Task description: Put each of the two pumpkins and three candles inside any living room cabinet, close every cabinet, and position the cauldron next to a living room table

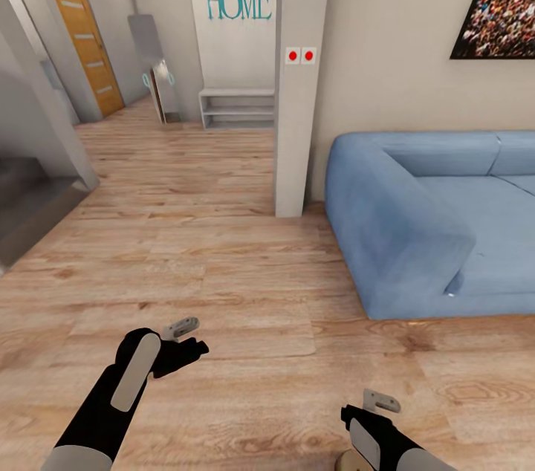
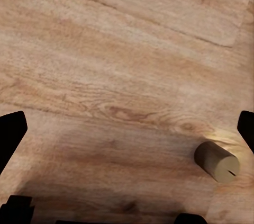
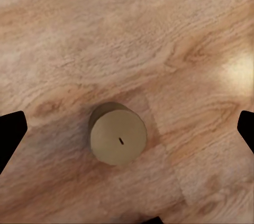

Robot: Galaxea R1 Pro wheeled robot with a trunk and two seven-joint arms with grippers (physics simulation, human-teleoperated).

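Observation:
One candle, a stubby tan cylinder with a dark wick slit, stands upright on the wooden floor. It sits straight below my right gripper, whose dark fingertips are spread wide on either side without touching it. In the head view a sliver of the candle peeks out beside my right arm at the bottom edge, under the right gripper. My left gripper hovers open over bare floor, and its wrist view catches a candle off to one side, near one fingertip.
A blue sofa stands to the right, and a grey wall pillar stands ahead beside it. A hallway runs back to a white shelf and an orange door. A grey stair block lies at left.

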